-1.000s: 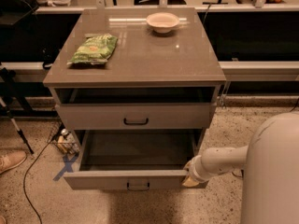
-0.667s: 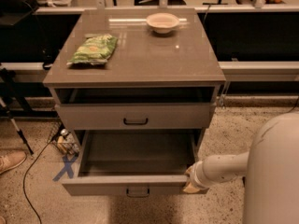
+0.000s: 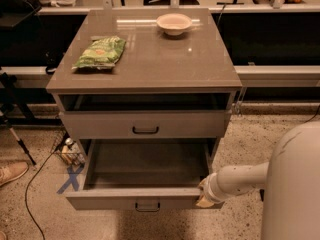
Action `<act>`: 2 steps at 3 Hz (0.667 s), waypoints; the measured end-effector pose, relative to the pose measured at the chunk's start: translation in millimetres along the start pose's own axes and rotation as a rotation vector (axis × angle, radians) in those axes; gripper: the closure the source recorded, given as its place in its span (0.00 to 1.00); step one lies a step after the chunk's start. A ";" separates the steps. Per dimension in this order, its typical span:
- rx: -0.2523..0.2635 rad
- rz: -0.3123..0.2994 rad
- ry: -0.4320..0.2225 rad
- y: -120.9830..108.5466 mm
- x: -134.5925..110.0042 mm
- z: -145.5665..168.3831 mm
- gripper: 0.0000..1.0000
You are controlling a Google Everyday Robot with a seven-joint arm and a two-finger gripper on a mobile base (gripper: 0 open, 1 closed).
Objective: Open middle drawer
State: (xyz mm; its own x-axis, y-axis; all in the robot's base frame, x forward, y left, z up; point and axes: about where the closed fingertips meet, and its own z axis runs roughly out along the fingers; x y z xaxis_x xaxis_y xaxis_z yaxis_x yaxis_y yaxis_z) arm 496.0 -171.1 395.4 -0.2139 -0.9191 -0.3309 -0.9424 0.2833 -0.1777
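While the pincer [image 3: 204, 196] sits against the right end of the middle drawer's [image 3: 145, 166] front panel, below and out past the tabletop's [image 3: 165, 64] front-right corner, the drawer stands well out from the cabinet. Its deep grey box is open to view and looks bare. Its front, with the small black handle [image 3: 147, 204], lies far forward of the tabletop's front edge. The pincer is slightly open, but whether it grips anything I cannot tell, since its tip merges with the drawer's corner. It is beside the handle's panel but clearly apart from the handle itself. The arm [image 3: 240, 180] reaches in from the right.

Above the open box, the narrower drawer [image 3: 100, 125] is shut under the front edge. On the tabletop a green bag [image 3: 100, 53] lies near the left edge and a bowl [image 3: 174, 23] stands near the back edge.

As I judge it, the opening itself looks done or nearly so, and this is the closing part of the pull. What comes next, by my reading, is to let go if anything is held and draw the arm back to the right and away. The withdrawal should be straight, so the pincer neither nudges the front panel back in nor catches its corner.
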 end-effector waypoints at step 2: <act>-0.004 -0.001 0.000 1.7 -0.5 1.5 0.34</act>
State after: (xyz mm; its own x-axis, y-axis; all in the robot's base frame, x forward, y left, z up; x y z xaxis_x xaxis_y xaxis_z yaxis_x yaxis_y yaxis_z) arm 495.0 -169.7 393.9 -0.2129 -0.9193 -0.3309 -0.9437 0.2813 -0.1743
